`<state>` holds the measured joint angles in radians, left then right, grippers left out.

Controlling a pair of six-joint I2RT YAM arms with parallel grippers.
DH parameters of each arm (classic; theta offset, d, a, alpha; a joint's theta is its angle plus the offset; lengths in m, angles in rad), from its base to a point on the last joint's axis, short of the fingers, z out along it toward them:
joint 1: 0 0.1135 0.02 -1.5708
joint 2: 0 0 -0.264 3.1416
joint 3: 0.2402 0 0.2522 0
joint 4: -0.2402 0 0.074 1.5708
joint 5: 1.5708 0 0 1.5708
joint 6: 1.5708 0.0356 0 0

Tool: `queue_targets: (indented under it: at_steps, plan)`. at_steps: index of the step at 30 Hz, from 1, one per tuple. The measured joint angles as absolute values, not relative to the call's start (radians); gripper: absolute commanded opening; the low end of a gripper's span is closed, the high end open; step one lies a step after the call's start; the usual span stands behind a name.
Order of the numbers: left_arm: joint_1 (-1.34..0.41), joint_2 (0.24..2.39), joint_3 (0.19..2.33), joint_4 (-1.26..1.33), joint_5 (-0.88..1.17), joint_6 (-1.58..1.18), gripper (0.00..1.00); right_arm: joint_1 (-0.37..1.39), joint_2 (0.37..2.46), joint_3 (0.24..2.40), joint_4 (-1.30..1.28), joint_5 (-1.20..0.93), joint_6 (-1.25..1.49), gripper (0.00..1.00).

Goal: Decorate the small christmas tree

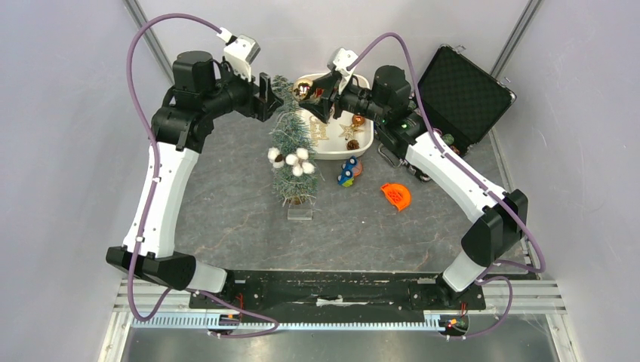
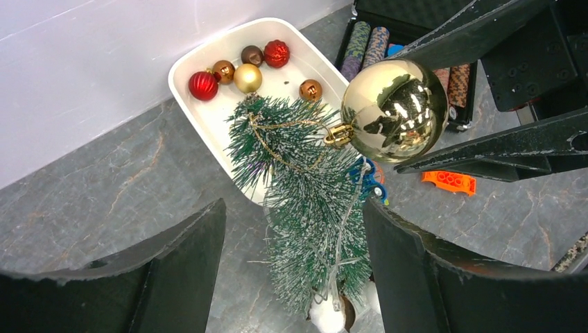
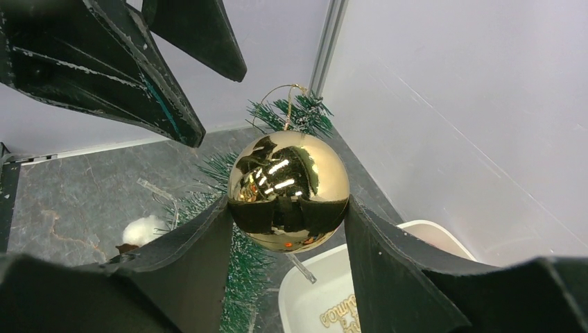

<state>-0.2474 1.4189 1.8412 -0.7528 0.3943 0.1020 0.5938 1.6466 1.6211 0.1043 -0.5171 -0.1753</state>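
Observation:
The small christmas tree [image 1: 290, 136] stands on the grey table, frosted green, with white cotton balls [image 1: 291, 160] on its lower branches. My right gripper [image 3: 288, 208] is shut on a shiny gold bauble [image 3: 288, 187], held beside the tree's tip [image 3: 295, 114]. The bauble's thin gold loop lies over the top branches [image 2: 277, 128]. My left gripper [image 2: 295, 208] is open, its fingers to the left of the tree's upper part [image 2: 312, 208] without touching it. Seen from the top camera, the left gripper [image 1: 266, 94] and right gripper [image 1: 312, 102] flank the treetop.
A white tray [image 1: 332, 154] behind the tree holds red, gold and brown baubles [image 2: 236, 69] and a gold star. An open black case [image 1: 464, 94] stands at the back right. Small blue figures [image 1: 349, 172] and an orange piece [image 1: 396, 196] lie right of the tree.

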Motion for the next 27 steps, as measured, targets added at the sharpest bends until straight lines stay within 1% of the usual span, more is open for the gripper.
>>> queue_targets:
  at_steps: [3,7,14,20,27]
  plan:
    - [-0.252,1.422,1.841,-0.752,0.374,0.103,0.75,0.594,1.647,1.619,0.106,-0.516,-0.175,0.27]
    - [-0.253,1.428,1.841,-0.745,0.339,0.104,0.75,0.594,1.647,1.607,0.112,-0.514,-0.175,0.27]
    - [-0.253,1.426,1.839,-0.748,0.322,0.114,0.77,0.594,1.645,1.591,0.112,-0.496,-0.175,0.27]
    - [-0.253,1.381,1.82,-0.764,0.322,0.135,0.78,0.595,1.644,1.588,0.112,-0.487,-0.175,0.27]
    - [-0.253,1.367,1.848,-0.76,0.308,0.142,0.78,0.601,1.636,1.57,0.12,-0.472,-0.166,0.27]
